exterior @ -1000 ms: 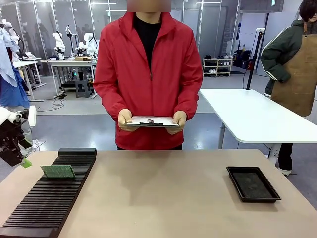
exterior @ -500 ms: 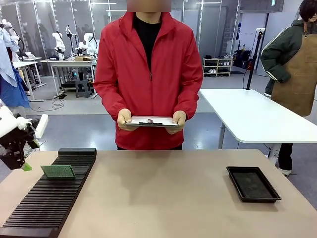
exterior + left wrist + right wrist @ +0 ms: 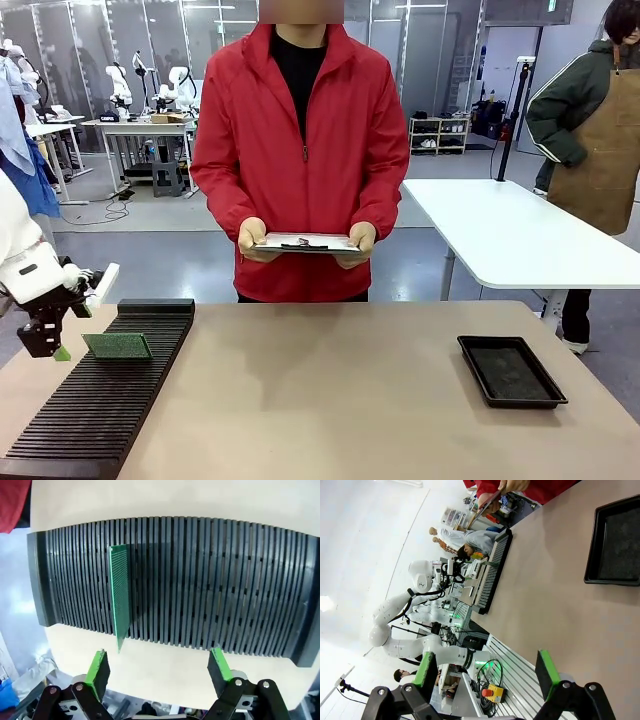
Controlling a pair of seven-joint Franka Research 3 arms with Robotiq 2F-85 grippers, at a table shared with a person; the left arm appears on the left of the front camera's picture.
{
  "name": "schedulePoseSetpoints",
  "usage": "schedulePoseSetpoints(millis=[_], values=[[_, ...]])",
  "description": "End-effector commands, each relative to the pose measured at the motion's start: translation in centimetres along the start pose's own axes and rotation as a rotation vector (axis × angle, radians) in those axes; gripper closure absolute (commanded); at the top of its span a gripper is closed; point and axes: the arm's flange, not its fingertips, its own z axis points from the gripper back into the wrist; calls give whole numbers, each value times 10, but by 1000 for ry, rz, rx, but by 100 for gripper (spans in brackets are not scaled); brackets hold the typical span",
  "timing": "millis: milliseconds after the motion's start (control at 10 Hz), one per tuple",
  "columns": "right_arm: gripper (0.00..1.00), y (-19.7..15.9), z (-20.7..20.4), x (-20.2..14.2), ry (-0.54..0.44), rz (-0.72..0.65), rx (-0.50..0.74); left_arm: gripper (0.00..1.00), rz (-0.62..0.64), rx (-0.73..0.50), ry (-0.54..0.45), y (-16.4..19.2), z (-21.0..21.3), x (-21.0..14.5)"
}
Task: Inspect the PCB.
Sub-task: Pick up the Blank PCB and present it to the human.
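Observation:
The PCB [image 3: 117, 346] is a thin green board standing on edge in a slot of the long black slotted rack [image 3: 100, 400] at the table's left. In the left wrist view the PCB [image 3: 120, 597] rises from the rack [image 3: 210, 580] just ahead of my left finger. My left gripper [image 3: 50, 345] hangs beside the rack's left edge, close to the board but apart from it. Its jaws [image 3: 159, 661] stand open with nothing between them. My right gripper [image 3: 486, 672] is open and holds nothing, high over the table's near side.
A person in a red jacket stands at the far side, both hands holding a white clipboard [image 3: 305, 243]. A shallow black tray [image 3: 510, 370] lies at the table's right, also in the right wrist view [image 3: 615, 540]. The tabletop [image 3: 330, 400] between rack and tray is bare.
My left arm has come down and to the right, bringing its open gripper nearer the rack and the PCB. The person and the clipboard have hardly moved.

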Motion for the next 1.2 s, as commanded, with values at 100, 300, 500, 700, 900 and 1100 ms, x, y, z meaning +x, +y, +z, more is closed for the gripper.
schedulePoseSetpoints(millis=[100,300,500,700,900,1100], values=[[0,1,1,0,-4,-1,2,0,-20,42,12,20,-22,-2],[0,1,1,0,-4,-1,2,0,9,22,30,35,-39,-9],[0,1,1,0,-4,-1,2,0,-9,28,23,45,-49,-11],[0,1,1,0,-4,-1,2,0,13,-20,33,54,-60,-12],[0,1,1,0,-4,-1,2,0,39,-48,46,61,-75,-15],[0,1,1,0,-4,-1,2,0,35,-44,37,59,-78,-17]])
